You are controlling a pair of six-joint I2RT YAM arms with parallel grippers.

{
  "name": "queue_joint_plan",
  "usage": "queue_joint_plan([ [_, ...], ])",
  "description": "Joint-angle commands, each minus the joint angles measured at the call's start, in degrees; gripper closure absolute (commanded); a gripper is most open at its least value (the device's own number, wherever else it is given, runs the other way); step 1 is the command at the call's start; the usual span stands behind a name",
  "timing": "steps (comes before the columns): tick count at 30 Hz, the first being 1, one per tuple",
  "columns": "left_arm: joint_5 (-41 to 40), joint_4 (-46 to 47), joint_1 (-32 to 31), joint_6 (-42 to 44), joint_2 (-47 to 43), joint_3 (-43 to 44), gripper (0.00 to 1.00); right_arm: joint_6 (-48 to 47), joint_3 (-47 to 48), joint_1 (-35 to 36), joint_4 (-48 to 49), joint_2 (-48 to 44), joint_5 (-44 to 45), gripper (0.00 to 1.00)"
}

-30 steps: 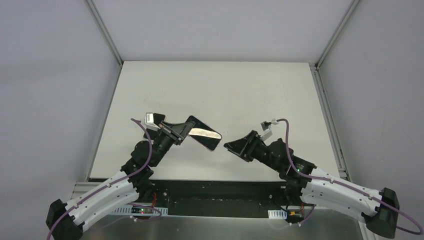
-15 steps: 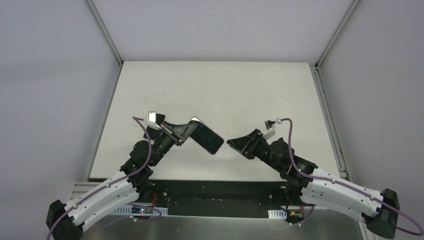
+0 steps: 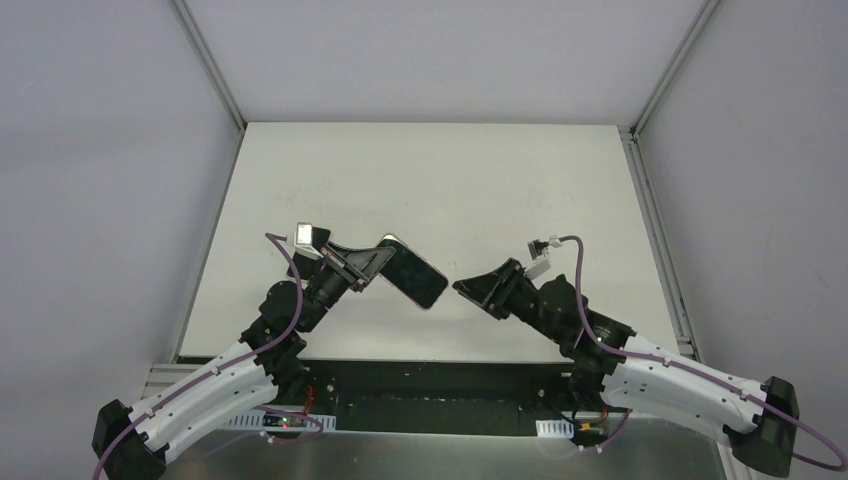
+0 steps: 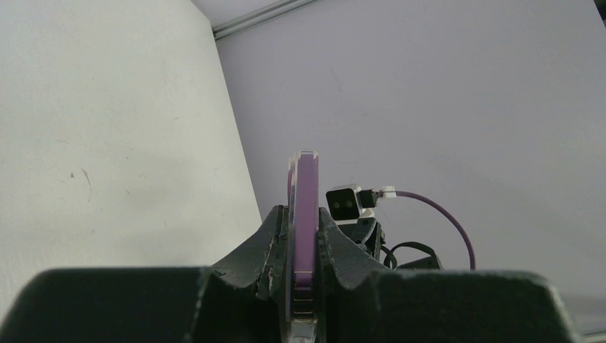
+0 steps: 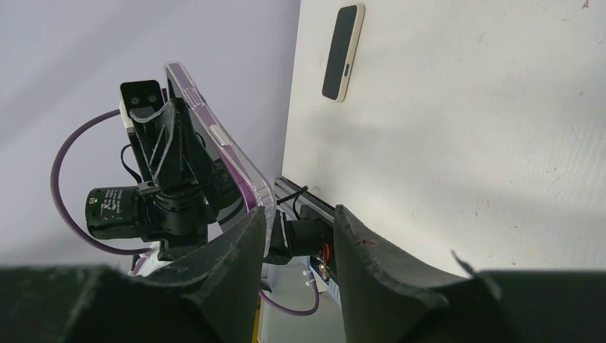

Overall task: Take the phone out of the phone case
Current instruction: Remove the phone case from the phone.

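Note:
The phone [image 3: 412, 275], dark and glossy, sits in its clear, purple-rimmed phone case [image 5: 214, 136]. It is held up off the table, tilted. My left gripper [image 3: 385, 262] is shut on its upper left end. In the left wrist view the purple edge [image 4: 306, 186] stands clamped between the fingers of my left gripper [image 4: 304, 214]. My right gripper [image 3: 462, 287] is open just off the case's lower right end. In the right wrist view the case's corner lies against the left finger's tip and nothing is between the jaws of my right gripper [image 5: 296, 218]. Whether they touch I cannot tell.
The white table [image 3: 430, 180] is walled by lavender panels on three sides. A dark, phone-shaped slab [image 5: 341, 53] with a pale rim lies flat near the table's left edge; the top view shows it partly, behind the left gripper's wrist. A metal rail [image 5: 307, 200] runs along the near edge.
The left gripper has tilted the cased phone, so its glare is gone. The right gripper has barely moved, but its jaws have narrowed. Little moved in the last half second.

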Motion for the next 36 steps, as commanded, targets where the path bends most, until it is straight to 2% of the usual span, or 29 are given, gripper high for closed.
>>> queue_joint_plan([
  [1,0.29,5.20,-0.11,-1.61,-1.05,2.98,1.00,-1.16,2.31,0.24,1.01,-1.25,-0.78,0.57],
  [12,0.49,5.20,-0.08,-1.43,-0.54,3.73,1.00,-2.41,4.65,0.26,0.63,1.22,-4.46,0.58],
  [36,1.14,5.20,-0.07,-1.21,-0.89,3.92,1.00,-2.22,4.02,0.21,0.50,1.02,-2.42,0.60],
])
